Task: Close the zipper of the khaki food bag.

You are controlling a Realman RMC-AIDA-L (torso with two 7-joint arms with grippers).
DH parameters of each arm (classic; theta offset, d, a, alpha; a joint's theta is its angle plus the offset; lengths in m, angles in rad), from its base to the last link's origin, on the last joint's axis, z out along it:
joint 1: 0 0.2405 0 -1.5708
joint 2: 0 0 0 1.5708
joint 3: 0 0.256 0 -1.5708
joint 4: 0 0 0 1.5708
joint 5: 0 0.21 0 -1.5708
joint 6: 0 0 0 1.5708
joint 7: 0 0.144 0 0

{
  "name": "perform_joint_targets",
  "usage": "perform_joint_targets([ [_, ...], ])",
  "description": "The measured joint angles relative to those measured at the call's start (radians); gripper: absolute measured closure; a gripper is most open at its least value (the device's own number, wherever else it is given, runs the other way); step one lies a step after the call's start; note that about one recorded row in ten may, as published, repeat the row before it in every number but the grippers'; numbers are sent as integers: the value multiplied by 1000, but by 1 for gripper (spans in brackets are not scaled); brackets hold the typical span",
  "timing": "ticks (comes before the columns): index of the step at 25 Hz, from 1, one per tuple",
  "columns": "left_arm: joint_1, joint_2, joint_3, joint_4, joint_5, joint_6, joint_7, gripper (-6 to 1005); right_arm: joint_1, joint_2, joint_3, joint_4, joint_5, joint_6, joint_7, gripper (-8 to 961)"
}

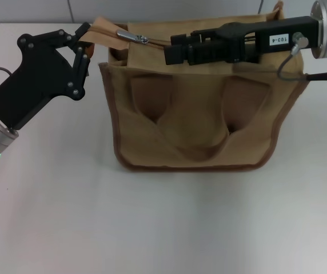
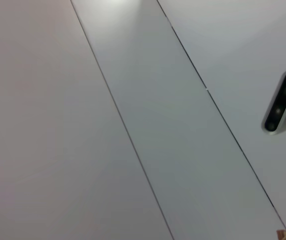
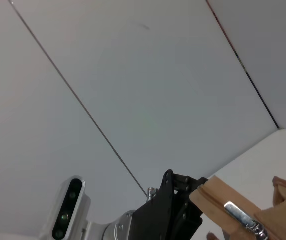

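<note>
The khaki food bag (image 1: 192, 120) stands upright on the white table, one handle hanging down the front. The zipper's silver slider and pull tab (image 1: 134, 37) lie at the bag's top left end; they also show in the right wrist view (image 3: 240, 215). My left gripper (image 1: 84, 35) is shut on the tan fabric end tab of the zipper (image 1: 102, 28), at the bag's top left corner; the right wrist view (image 3: 195, 192) shows the same hold. My right gripper (image 1: 169, 49) reaches across the bag's top from the right, just right of the slider and not touching it.
The white table (image 1: 163, 228) spreads in front of the bag and a grey panelled wall (image 2: 143, 100) stands behind. The left wrist view shows only the wall and my right arm's camera (image 2: 282, 102).
</note>
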Motion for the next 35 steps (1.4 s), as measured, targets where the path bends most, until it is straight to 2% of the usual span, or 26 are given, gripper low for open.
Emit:
perform_joint_targets([
  [15, 1, 1, 3, 5, 0, 58, 3, 946, 51, 2, -76, 12, -5, 46, 190, 215],
  [27, -2, 0, 3, 0, 4, 73, 27, 939, 58, 8, -78, 20, 0, 71, 237, 215],
  [35, -17, 0, 3, 0, 1, 64, 8, 935, 90, 8, -83, 30, -5, 92, 324, 216],
])
